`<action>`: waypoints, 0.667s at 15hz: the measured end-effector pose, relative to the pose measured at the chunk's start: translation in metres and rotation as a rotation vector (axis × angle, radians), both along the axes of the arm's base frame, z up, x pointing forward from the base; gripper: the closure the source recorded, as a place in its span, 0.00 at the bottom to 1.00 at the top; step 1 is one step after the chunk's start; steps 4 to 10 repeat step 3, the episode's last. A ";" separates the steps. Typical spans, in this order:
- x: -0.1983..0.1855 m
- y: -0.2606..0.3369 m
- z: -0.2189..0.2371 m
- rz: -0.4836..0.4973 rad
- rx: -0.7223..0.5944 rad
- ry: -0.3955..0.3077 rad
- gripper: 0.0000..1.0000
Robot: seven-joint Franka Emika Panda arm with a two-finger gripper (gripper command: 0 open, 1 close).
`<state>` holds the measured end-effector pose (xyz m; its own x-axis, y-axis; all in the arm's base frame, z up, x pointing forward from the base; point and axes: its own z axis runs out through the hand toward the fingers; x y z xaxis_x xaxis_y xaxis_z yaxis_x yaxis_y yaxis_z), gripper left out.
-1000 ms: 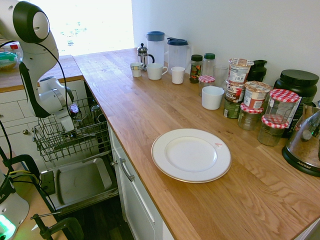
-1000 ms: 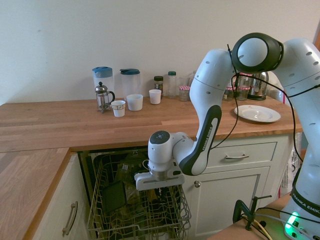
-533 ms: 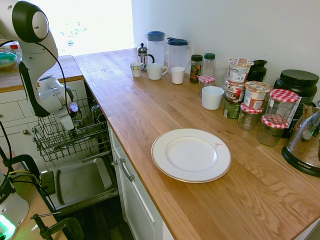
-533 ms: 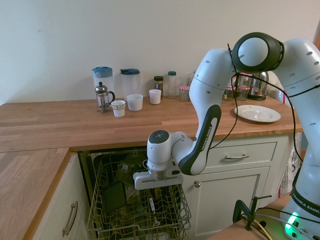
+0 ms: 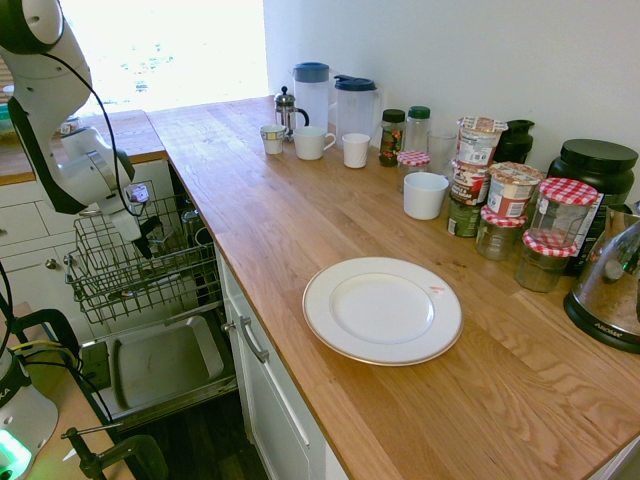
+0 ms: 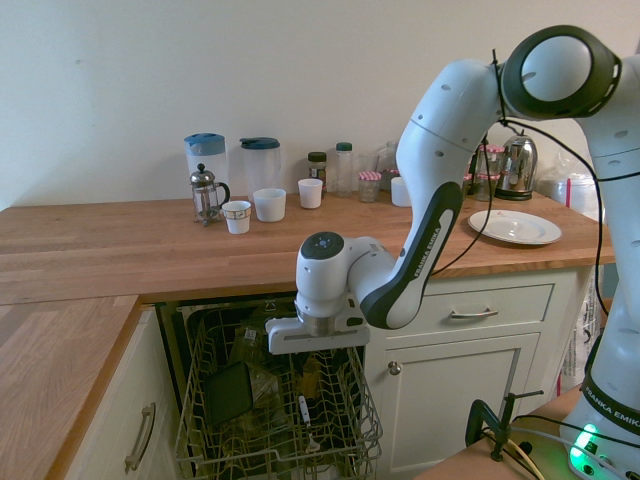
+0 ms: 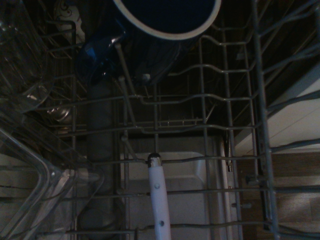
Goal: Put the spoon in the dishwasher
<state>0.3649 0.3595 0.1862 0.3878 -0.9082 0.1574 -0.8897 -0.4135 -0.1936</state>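
Over the dishwasher's pulled-out wire rack (image 6: 272, 458), the gripper (image 5: 147, 240) hangs with its 2 jaws apart and nothing between them. Below, a white-handled utensil (image 6: 304, 409) — probably the spoon, though its working end is hard to make out — lies on the wires. They likely suit it as a flat rest beside the dark tray (image 6: 228, 391); lifting straight up should avoid snagging the prongs.
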 end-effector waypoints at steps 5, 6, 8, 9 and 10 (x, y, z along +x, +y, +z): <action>-0.011 -0.004 0.041 -0.009 -0.009 -0.024 0.00; -0.011 -0.004 0.041 -0.009 -0.009 -0.024 0.00; -0.011 -0.004 0.041 -0.009 -0.009 -0.024 0.00; -0.011 -0.004 0.041 -0.009 -0.009 -0.024 0.00; -0.011 -0.004 0.041 -0.009 -0.009 -0.024 0.00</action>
